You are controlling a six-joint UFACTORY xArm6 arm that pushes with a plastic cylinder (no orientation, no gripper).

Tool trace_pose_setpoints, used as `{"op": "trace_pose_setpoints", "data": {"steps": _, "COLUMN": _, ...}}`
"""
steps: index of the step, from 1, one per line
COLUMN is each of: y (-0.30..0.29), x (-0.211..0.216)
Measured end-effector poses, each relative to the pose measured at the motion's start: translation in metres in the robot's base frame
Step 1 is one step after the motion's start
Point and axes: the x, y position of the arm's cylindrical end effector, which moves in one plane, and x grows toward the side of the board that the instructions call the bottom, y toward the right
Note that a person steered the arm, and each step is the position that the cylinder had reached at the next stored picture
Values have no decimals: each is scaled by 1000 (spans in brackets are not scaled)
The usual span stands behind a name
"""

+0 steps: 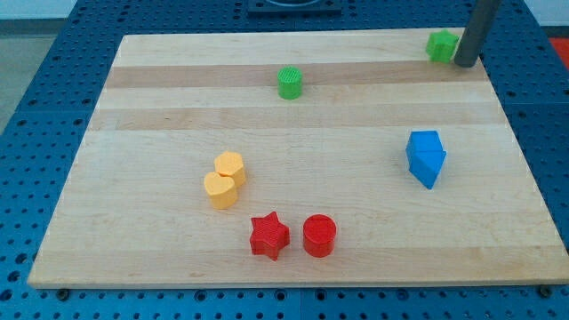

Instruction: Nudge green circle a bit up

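The green circle (290, 83) is a small round green block at the view's top, near the middle of the wooden board. My tip (464, 64) is at the view's top right, far to the right of the green circle. It stands right beside a second green block (441, 45), on that block's right side, touching or nearly touching it. That block's shape is a star.
Two blue blocks (426, 157) sit pressed together at the right. Two yellow blocks (224, 180) sit together left of centre. A red star (268, 236) and a red circle (319, 236) lie near the view's bottom. The board's top edge (293, 36) is close behind the green blocks.
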Motion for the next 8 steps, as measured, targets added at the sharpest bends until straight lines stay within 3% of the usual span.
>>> {"op": "trace_pose_setpoints", "data": {"steps": 4, "y": -13, "x": -32}}
{"op": "trace_pose_setpoints", "data": {"steps": 5, "y": -16, "x": 11}}
{"op": "trace_pose_setpoints", "data": {"steps": 8, "y": -173, "x": 93}}
